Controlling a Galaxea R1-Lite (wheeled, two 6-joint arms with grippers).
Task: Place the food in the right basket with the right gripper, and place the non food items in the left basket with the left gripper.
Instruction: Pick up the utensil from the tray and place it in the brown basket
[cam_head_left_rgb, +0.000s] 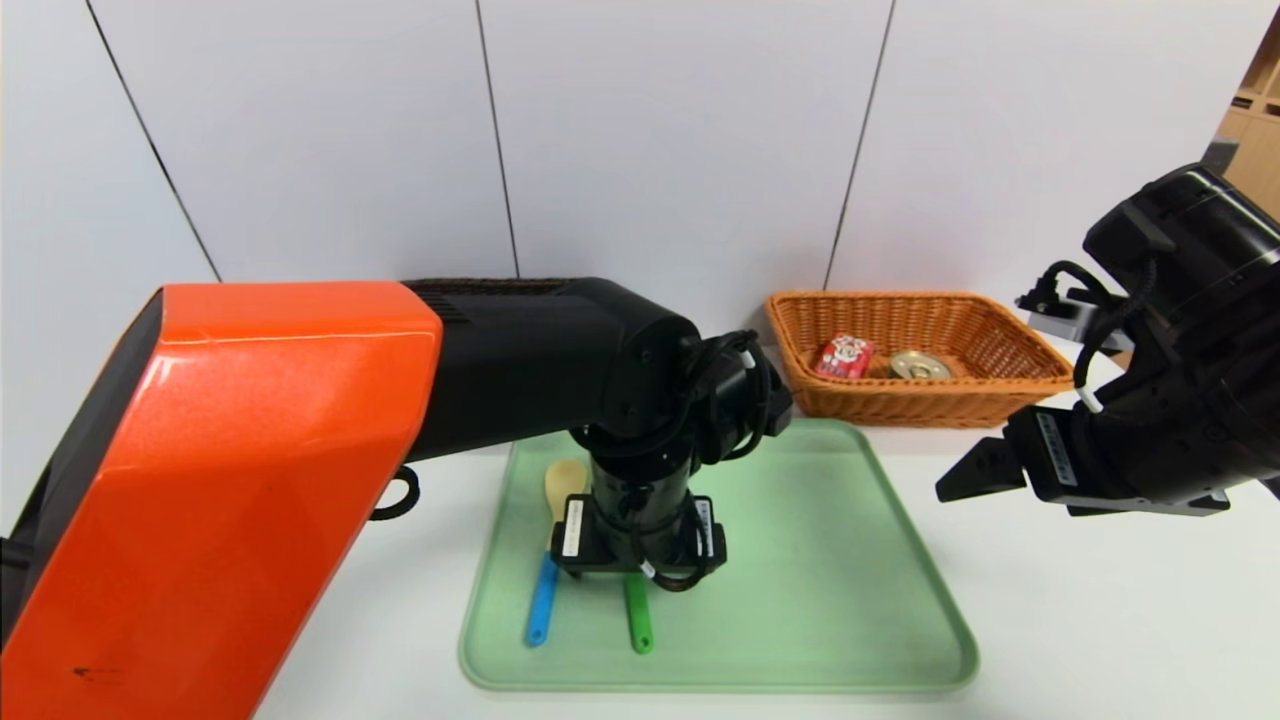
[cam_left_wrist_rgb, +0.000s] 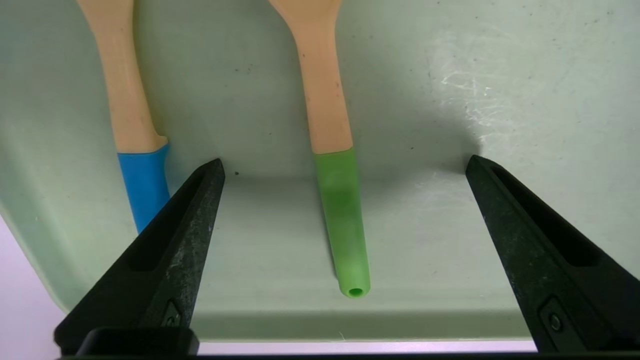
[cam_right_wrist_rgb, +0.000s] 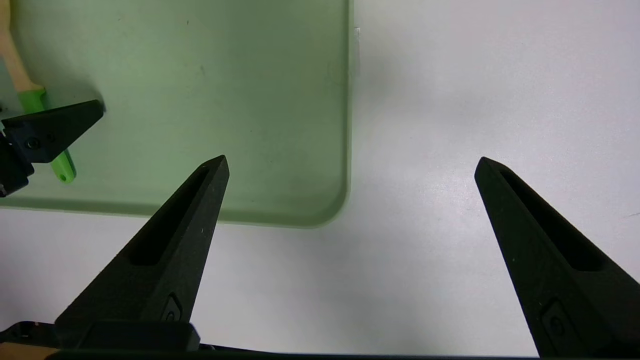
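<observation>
My left gripper (cam_head_left_rgb: 637, 578) hangs open, pointing down over the green tray (cam_head_left_rgb: 820, 560). In the left wrist view its jaws (cam_left_wrist_rgb: 345, 161) straddle the green handle of the yellow fork (cam_left_wrist_rgb: 342, 220) without touching it. The yellow spoon with blue handle (cam_left_wrist_rgb: 142, 185) lies just beside one finger; spoon (cam_head_left_rgb: 545, 590) and fork (cam_head_left_rgb: 638, 615) lie parallel on the tray. The red carton (cam_head_left_rgb: 845, 357) and the tin (cam_head_left_rgb: 920, 366) sit in the orange-tan basket (cam_head_left_rgb: 1000, 335). My right gripper (cam_head_left_rgb: 965, 480) is open and empty (cam_right_wrist_rgb: 351, 160) over the table. The white case and green tube are out of view.
The dark brown basket (cam_head_left_rgb: 500, 286) shows only as a rim strip behind my left arm. The tray's near right corner (cam_right_wrist_rgb: 330, 210) lies under the right gripper's view, with white table (cam_right_wrist_rgb: 475, 100) beside it. A white wall stands behind.
</observation>
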